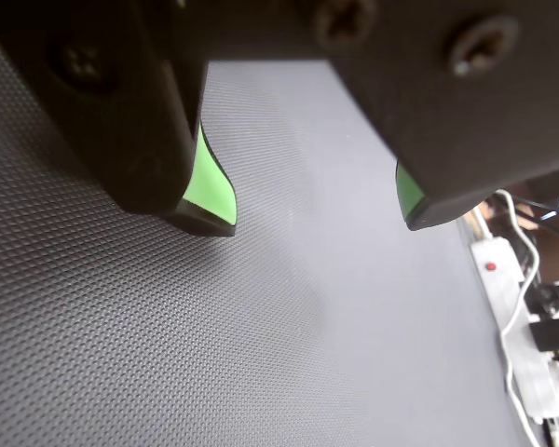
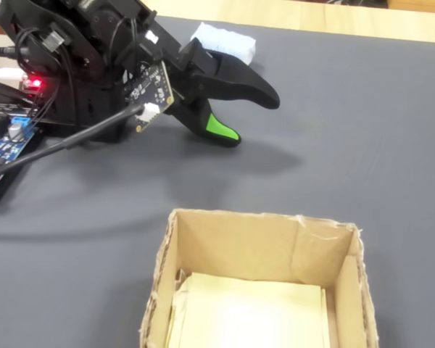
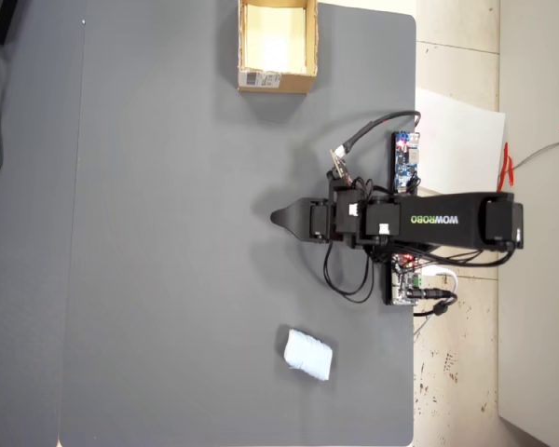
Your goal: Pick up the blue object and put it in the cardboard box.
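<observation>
arm: the black hobby arm (image 3: 419, 222) lies low and folded across the right side of the dark grey textured mat (image 3: 168, 233) in the overhead view, its tip aimed at bare mat; this reads as a rest pose, with no reach begun.
gripper: the black gripper with bright green inner pads (image 2: 250, 116) hangs just above the mat, tilted down, and grips nothing.
jaws: parted to a moderate gap, with only mat showing between the green pads (image 1: 210, 182) in the wrist view; judged ready to close on something about as wide as itself.
blue object: the small pale blue, soft-looking rounded block (image 3: 308, 354) lies flat on the mat, well apart from the gripper and to one side of the arm's line; in the fixed view it sits behind the arm near the far mat edge (image 2: 223, 42). it is not in the wrist view, so the arm likely must swing sideways first.
cardboard box: the small tan cardboard box with a pale yellowish floor (image 3: 307, 47) stands open-topped at the opposite end of the mat, a white label (image 3: 261, 81) on the wall facing the arm; nothing is inside.
progress: judged not started, with block and box on opposite sides of the arm.
risk: the soft block may squash or slip if pinched off-centre.
</observation>
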